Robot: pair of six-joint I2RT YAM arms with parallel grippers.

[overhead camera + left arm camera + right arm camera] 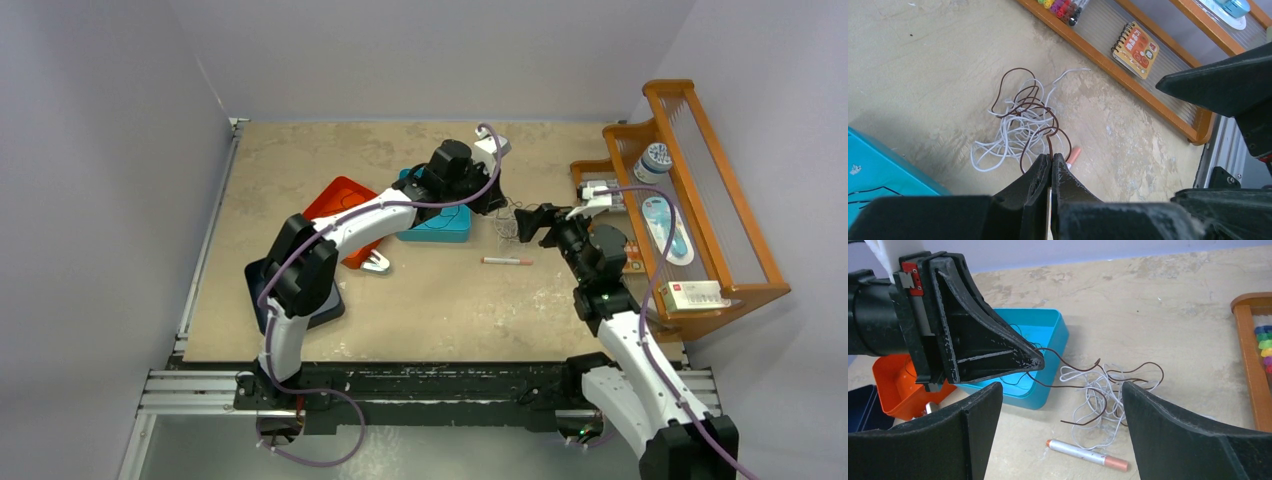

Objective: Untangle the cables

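Right gripper (1062, 390): held wide open and pointed at the cables; nothing is gripped.
Left gripper (1052, 159): squeezed tight on a strand of the brown cable (1054, 122).
Table (430, 320): tan top on which everything is laid.
Rack (740, 240): wooden, set along the right side.
Box (440, 225): blue, just left of the cables.
Cables (1013, 130): one loose heap on the table between box and rack, with brown loops mixed through white ones.
Pen (1088, 456): laid just beside the heap.
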